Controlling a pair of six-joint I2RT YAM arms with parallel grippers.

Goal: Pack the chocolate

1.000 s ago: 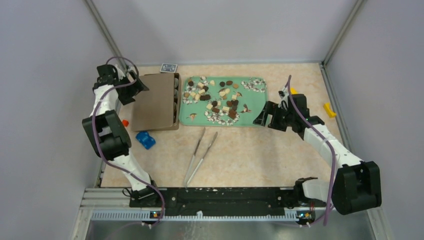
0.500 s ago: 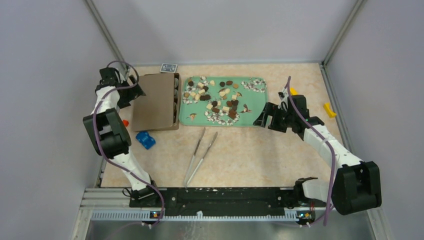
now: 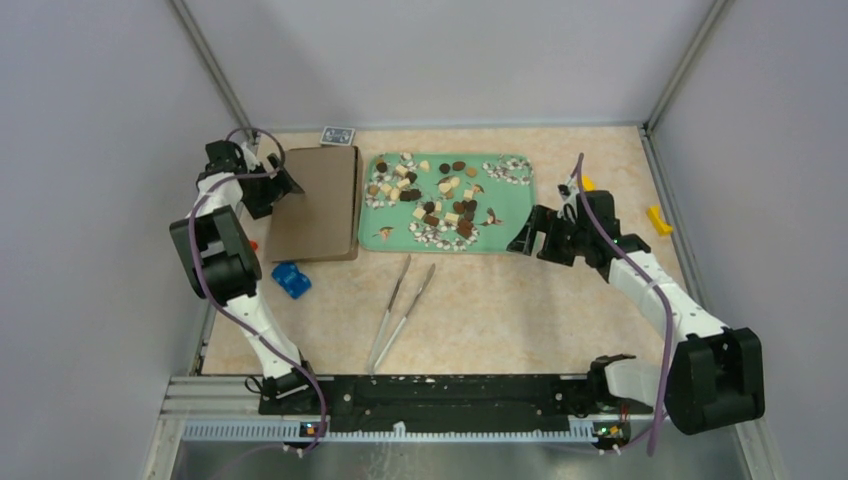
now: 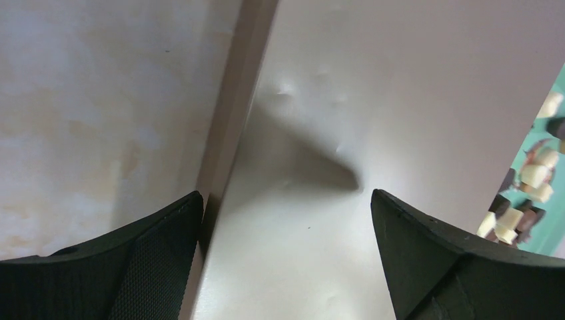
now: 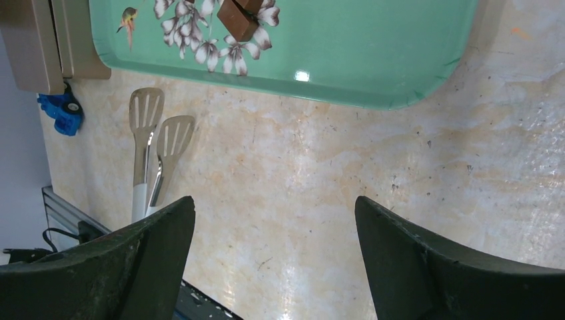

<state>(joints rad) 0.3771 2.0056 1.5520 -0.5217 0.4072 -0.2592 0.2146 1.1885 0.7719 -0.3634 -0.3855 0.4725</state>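
— Where is the chocolate (image 3: 430,200)?

— All of it is scattered on the green tray (image 3: 515,215) at the far middle of the table (image 3: 520,310): dark rounds, cream squares and speckled bits, thickest toward the tray's left half. The right wrist view catches one dark block (image 5: 238,17) lying on the tray's flower print.

— And the claws?

— The left claw (image 3: 283,180) has its fingers spread wide and holds nothing. It sits over the left edge of the brown cardboard box (image 3: 318,205), one finger (image 4: 156,250) out past the edge and the other above the flat, closed top (whether either one touches the cardboard, I cannot tell). The box lies just left of the tray, touching it or nearly so.

— The right one?

— The right claw (image 3: 522,238) is spread wide and empty as well. It hangs over bare table just beside the tray's near right corner, apart from every piece.

— Anything else about?

— Metal tongs (image 3: 400,310) lie on the table in front of the tray. A blue toy car (image 3: 291,279) stands near the box's near left corner. Two yellow blocks (image 3: 657,219) rest toward the right side, and a card pack (image 3: 337,134) lies behind the box.
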